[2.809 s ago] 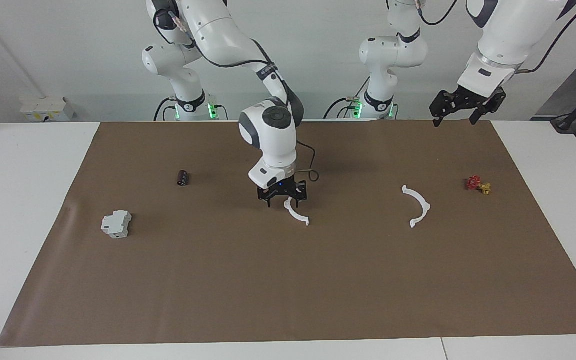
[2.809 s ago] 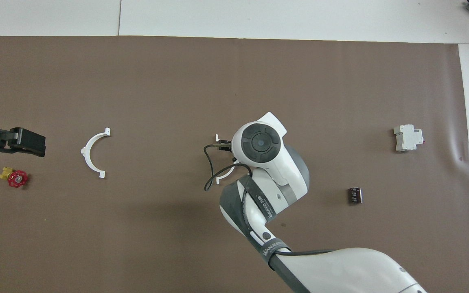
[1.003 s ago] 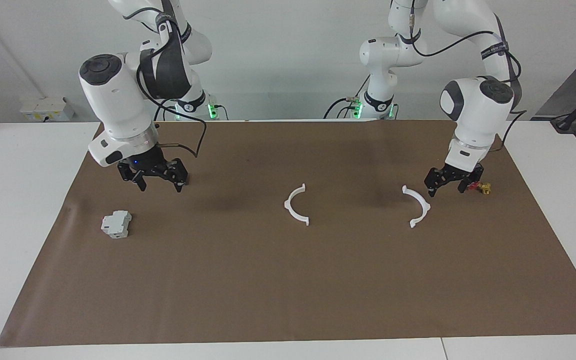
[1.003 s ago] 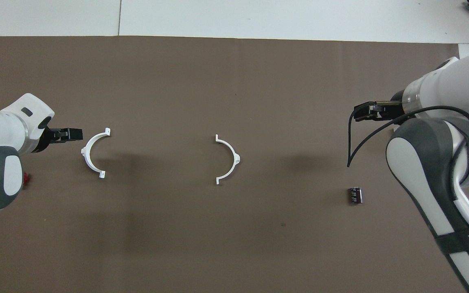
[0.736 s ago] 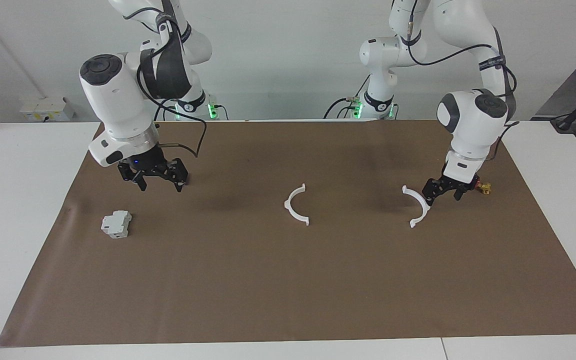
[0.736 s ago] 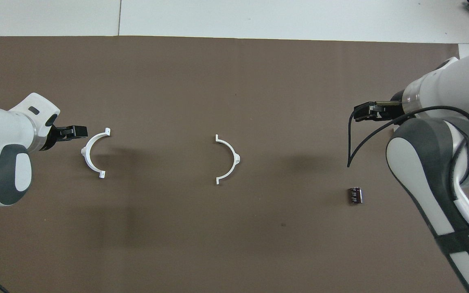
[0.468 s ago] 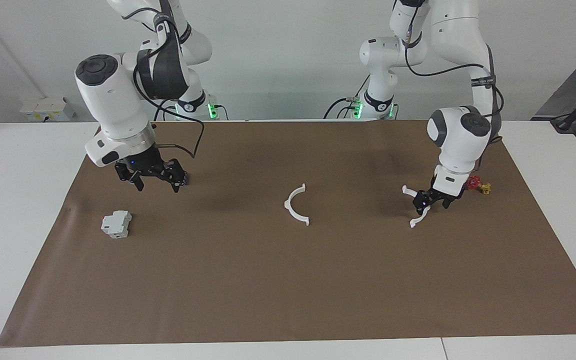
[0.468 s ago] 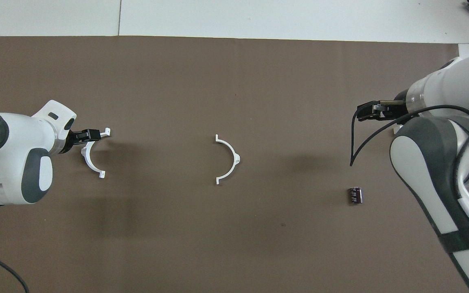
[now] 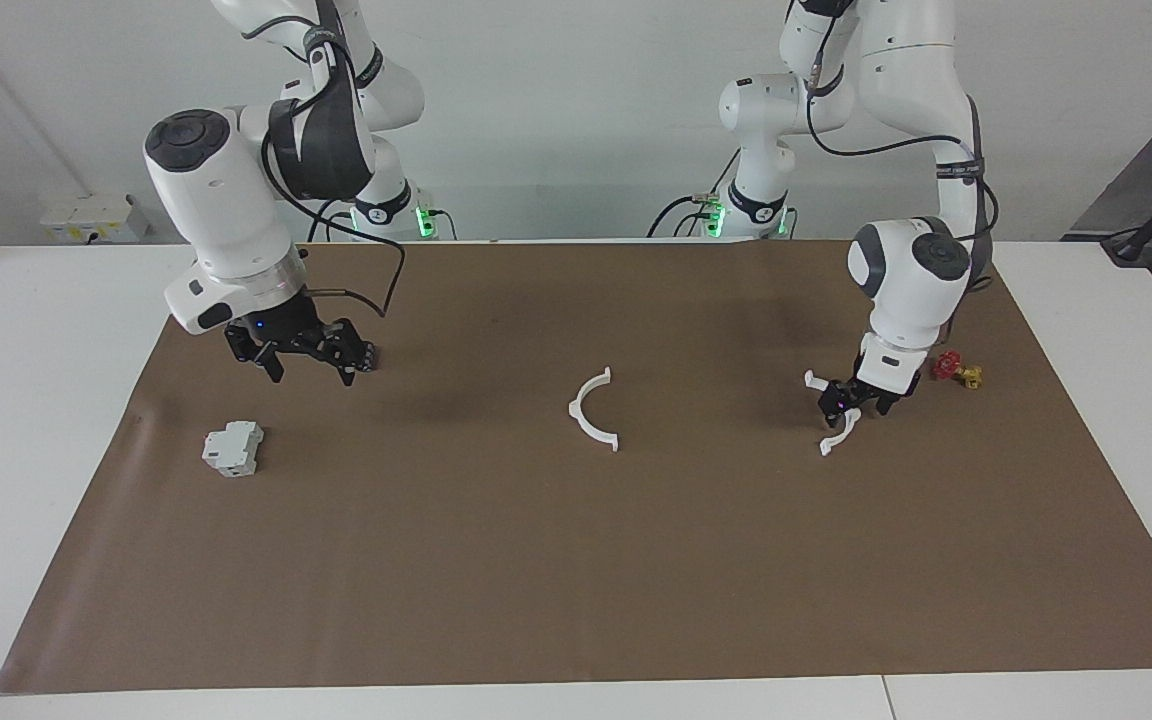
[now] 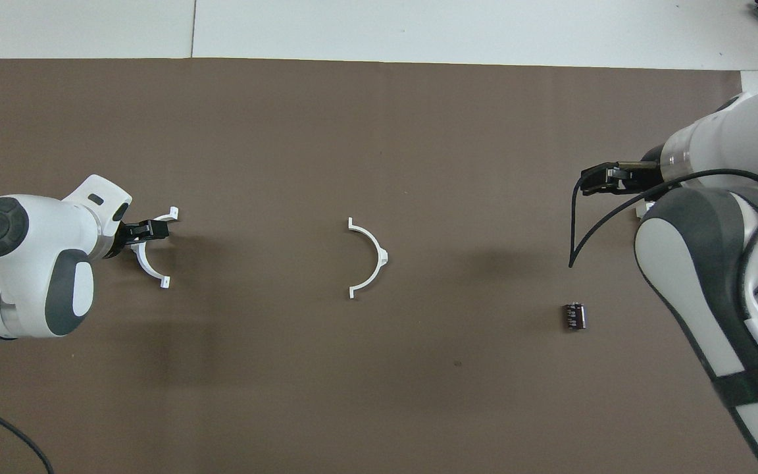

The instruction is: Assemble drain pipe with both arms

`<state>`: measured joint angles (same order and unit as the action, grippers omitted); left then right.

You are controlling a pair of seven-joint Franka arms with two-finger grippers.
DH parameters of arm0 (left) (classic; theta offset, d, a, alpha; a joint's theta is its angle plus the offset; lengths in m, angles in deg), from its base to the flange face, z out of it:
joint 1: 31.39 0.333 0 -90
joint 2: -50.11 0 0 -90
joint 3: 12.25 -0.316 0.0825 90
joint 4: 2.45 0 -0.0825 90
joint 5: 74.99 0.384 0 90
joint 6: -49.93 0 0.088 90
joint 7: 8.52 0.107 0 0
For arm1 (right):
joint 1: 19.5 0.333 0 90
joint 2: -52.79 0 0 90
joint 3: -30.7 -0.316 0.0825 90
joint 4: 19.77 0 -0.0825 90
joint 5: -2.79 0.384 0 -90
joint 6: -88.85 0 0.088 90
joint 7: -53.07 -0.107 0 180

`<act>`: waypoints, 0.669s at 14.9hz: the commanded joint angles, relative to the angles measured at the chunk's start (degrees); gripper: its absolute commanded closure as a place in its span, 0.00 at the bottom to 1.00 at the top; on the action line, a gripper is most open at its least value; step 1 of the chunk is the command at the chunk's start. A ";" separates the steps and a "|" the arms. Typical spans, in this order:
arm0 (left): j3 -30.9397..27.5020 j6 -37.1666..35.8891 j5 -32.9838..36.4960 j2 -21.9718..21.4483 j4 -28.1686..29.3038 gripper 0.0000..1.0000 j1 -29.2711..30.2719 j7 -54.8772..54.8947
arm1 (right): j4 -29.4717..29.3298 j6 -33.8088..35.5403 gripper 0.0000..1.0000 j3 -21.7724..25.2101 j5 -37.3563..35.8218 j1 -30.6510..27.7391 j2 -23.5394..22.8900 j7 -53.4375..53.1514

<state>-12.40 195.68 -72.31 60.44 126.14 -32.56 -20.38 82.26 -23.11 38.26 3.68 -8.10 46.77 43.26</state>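
Now two thin white plastic arcs (image 9: 593, 412) (image 9: 836, 415) lie apart; left tool (image 9: 856, 402) open over one, right tool (image 9: 308, 352) open; only facing view shows red valve (image 9: 948, 366).

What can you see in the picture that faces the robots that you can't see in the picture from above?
Only the facing view shows the grey-white block, the red and yellow valve and the arms' bases. Only the overhead view shows the small black cylinder; in the facing view the right gripper is in front of it. Both show the two white half-rings, one mid-mat, one under the open left gripper.
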 commanded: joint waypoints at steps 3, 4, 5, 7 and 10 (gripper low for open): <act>-0.20 -0.91 -0.66 -2.24 2.19 0.29 -1.47 -0.36 | -4.55 10.34 0.00 -0.53 -0.45 -1.99 1.01 0.85; -0.20 -0.91 -0.66 -2.24 2.19 0.55 -1.47 -0.36 | -4.82 12.02 0.00 -0.62 -0.45 -2.69 2.05 1.28; -0.20 -0.91 -0.66 -2.24 2.10 0.85 -1.47 -0.36 | -4.82 13.69 0.00 -0.53 -0.45 -2.87 3.19 2.68; -0.12 -2.04 -0.66 -2.24 1.49 1.00 -1.56 -0.53 | -4.82 17.90 0.00 -0.36 -0.45 -3.84 5.83 4.97; -0.03 -6.78 -0.66 -2.24 -2.02 1.00 -4.10 -1.67 | -4.91 23.35 0.00 0.08 -0.62 -4.81 9.44 6.65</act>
<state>-11.98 193.12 -72.31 59.60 125.83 -34.25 -20.55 76.89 -2.59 38.47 3.68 -11.93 53.57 47.90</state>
